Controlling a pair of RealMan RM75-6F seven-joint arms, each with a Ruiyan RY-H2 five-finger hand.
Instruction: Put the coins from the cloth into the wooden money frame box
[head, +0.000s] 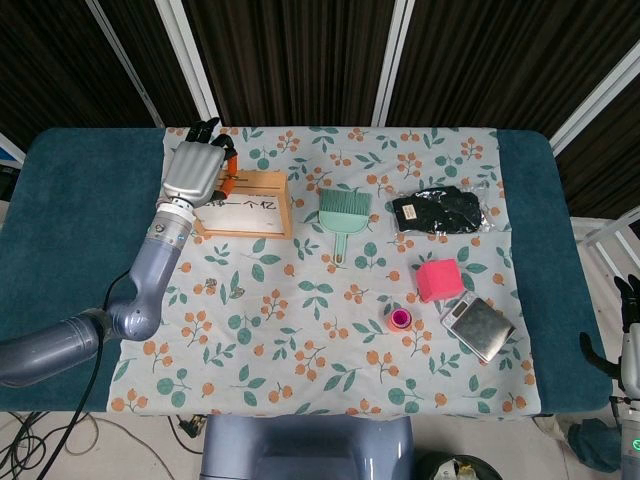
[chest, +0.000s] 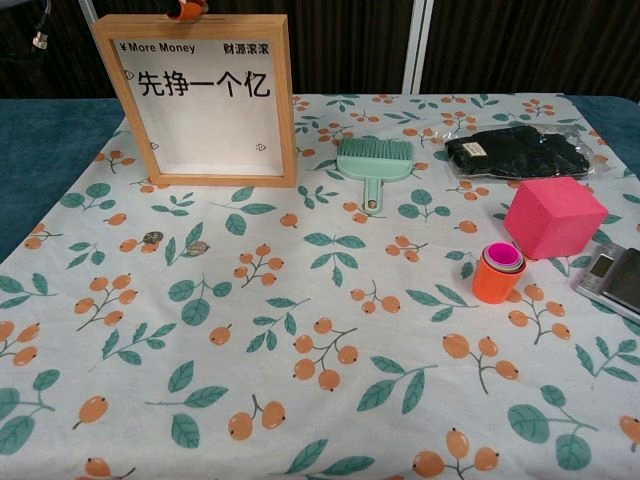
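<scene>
The wooden money frame box (head: 243, 206) (chest: 205, 98) stands upright at the back left of the floral cloth. My left hand (head: 193, 170) hovers over its top left edge with curled fingers. Its orange fingertips (chest: 189, 8) are pinched together just above the top rail, and a small pale glint between them looks like a coin. Two coins lie on the cloth in front of the box, one (chest: 152, 237) (head: 210, 287) to the left of the other (chest: 197, 247) (head: 237, 292). My right hand (head: 628, 340) hangs off the table's right edge, holding nothing.
A green hand brush (chest: 373, 165) lies right of the box. Black gloves in a bag (chest: 515, 150), a pink cube (chest: 553, 216), stacked orange cups (chest: 497, 270) and a small scale (chest: 612, 280) occupy the right side. Teal table covering (head: 70, 210) borders the cloth.
</scene>
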